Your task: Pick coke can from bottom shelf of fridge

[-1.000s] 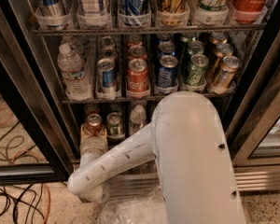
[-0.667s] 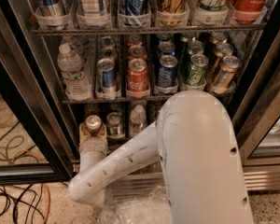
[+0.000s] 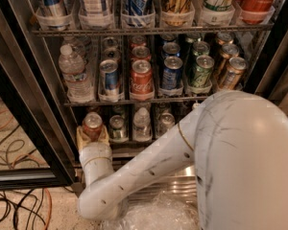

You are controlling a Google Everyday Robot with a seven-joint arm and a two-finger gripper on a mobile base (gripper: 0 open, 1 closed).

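The coke can [image 3: 92,122], small and dull red with a silver top, is held lifted off the left end of the bottom shelf [image 3: 134,142] of the fridge [image 3: 24,104]. My gripper [image 3: 92,134] reaches up from below on the white arm. Its cream fingers [image 3: 81,137] sit on both sides of the can's lower body and close on it. A silver can [image 3: 117,127], a short clear bottle [image 3: 142,123] and another can [image 3: 164,122] stand to its right on the bottom shelf. The arm's big white shell [image 3: 240,166] hides the shelf's right part.
The middle rack holds a water bottle [image 3: 75,73], a blue can [image 3: 109,78], a bright red can [image 3: 141,78] and blue, green and gold cans. The black door frame [image 3: 19,128] stands left. Cables [image 3: 14,210] lie on the floor. Crumpled plastic [image 3: 158,212] lies below the steel base panel.
My arm's lower joint has sunk a little and shifted right. The gripper and the coke can have risen off the left end of the bottom shelf.
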